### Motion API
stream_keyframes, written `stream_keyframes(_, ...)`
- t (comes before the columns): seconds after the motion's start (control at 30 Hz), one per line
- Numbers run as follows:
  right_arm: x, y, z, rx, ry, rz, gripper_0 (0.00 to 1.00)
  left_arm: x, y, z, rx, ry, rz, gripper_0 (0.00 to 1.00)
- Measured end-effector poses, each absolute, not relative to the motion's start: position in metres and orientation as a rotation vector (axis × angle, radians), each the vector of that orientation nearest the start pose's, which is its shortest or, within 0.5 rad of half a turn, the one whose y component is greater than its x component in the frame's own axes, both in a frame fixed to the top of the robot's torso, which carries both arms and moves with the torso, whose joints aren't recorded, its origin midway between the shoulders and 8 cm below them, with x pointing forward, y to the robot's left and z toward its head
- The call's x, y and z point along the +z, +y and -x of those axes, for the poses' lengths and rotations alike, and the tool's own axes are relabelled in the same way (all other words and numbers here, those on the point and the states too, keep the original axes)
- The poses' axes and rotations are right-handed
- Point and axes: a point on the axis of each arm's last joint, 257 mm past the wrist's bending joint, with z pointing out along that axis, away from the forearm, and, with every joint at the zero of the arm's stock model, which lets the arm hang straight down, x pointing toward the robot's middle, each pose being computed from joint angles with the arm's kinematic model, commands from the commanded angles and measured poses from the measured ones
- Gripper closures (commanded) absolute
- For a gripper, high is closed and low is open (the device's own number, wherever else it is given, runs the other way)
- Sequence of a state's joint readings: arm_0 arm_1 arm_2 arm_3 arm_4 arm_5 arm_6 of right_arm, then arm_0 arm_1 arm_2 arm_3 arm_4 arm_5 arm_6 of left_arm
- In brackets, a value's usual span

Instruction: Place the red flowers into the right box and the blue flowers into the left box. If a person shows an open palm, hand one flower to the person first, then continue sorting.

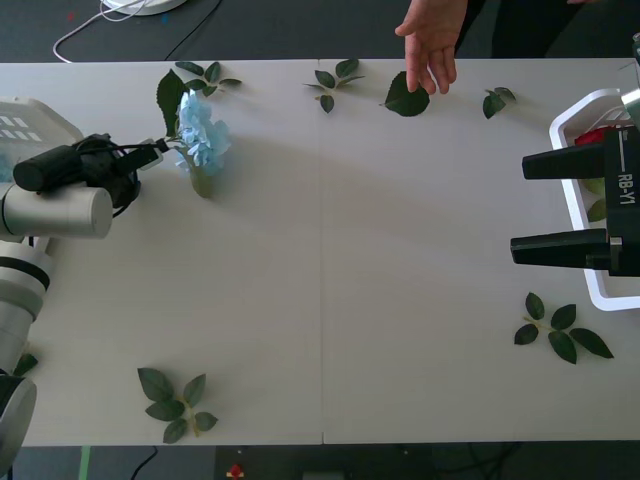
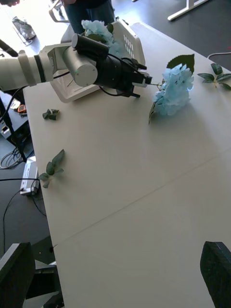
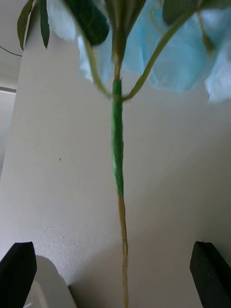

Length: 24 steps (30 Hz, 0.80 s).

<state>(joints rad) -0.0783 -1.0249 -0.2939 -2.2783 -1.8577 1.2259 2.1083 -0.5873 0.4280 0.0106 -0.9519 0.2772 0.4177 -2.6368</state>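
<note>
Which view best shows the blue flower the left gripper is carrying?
The right wrist view: the whole blue flower ahead of the left gripper. The front view shows it from above; the left wrist view shows mostly stem.

Matt, smooth white table (image 1: 400, 250). Blue flower (image 1: 203, 138) — soft cloth-like petals (thin, slightly translucent) on a thin, slightly uneven stem. Left gripper (image 1: 160, 152) matt black; right box (image 1: 572, 190) glossy white plastic.
</note>
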Motion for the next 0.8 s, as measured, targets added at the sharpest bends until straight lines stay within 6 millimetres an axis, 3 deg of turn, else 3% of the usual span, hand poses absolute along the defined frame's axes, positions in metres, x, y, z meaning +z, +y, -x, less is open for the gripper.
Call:
stream_keyframes(0.4,-0.032,-0.157,-0.331,0.663,1.75,1.218,0.0,-0.241,0.306,-0.679,0.761,1.711,-1.069,0.07)
stream_keyframes(0.7,-0.032,-0.157,-0.331,0.663,1.75,1.218,0.0,-0.241,0.302,-0.679,0.758,1.707,-1.071,0.08)
stream_keyframes(0.73,-0.032,-0.157,-0.331,0.663,1.75,1.218,0.0,-0.241,0.302,-0.679,0.758,1.707,-1.071,0.21)
stream_keyframes(0.77,-0.032,-0.157,-0.331,0.663,1.75,1.218,0.0,-0.241,0.302,-0.679,0.758,1.707,-1.071,0.44)
stream_keyframes(0.8,-0.032,-0.157,-0.331,0.663,1.75,1.218,0.0,-0.241,0.302,-0.679,0.757,1.708,-1.071,0.73)
